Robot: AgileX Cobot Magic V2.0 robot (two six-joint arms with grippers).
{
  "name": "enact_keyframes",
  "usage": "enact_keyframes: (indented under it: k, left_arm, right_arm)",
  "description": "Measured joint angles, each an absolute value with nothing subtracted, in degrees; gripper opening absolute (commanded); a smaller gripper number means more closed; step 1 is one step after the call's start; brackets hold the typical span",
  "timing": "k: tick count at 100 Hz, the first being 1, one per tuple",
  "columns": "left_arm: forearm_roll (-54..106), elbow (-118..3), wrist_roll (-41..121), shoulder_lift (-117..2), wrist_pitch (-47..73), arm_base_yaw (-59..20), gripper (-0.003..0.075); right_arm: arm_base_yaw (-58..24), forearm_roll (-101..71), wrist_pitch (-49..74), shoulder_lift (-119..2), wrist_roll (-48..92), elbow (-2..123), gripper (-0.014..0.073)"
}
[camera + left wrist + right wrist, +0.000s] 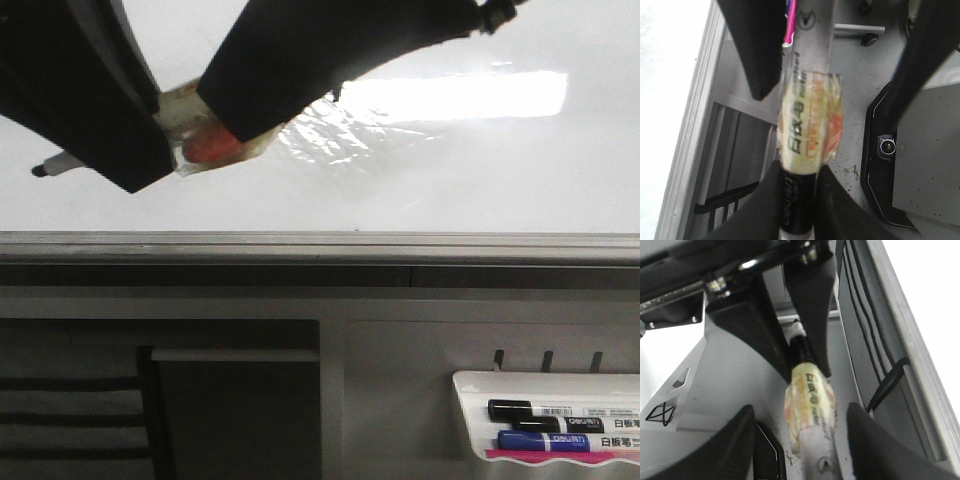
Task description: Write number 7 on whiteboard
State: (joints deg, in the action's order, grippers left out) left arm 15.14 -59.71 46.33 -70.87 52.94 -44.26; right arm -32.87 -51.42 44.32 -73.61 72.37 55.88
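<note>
1. The left end effector (150, 135) is squeezed tight on a marker (807, 125) wrapped in yellowish tape.
2. The right end effector (800, 440) has its fingers spread wide, one on each side of the same marker (not touching it).
3. The whiteboard (450, 180) is right behind both end effectors.
4. The marker's tip pokes out beyond the left end effector, close to the whiteboard.
5. I can't see any number 7.

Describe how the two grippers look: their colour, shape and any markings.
Both grippers have matte black, wedge-shaped fingers that taper toward the tips. In the front view the left gripper and right gripper appear as broad dark blocks. The left wrist view shows smooth black fingers without markings. The right wrist view shows black fingers with rounded tips. No cables are visible on them.
</note>
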Motion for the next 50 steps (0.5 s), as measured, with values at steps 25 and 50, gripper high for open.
enact_keyframes:
  k: [25,50]
  left_arm:
    - [14.96,-59.71,46.59,-70.87,52.94,-44.26,-0.002]
    - [14.17,-59.71,47.91,-70.87,53.04,-44.37,-0.0015]
  right_arm:
    - [-32.87,-51.62,43.95,-73.61,72.65,55.88,0.0139]
    - [-32.87,-51.62,44.12,-73.61,73.09,55.88,-0.0039]
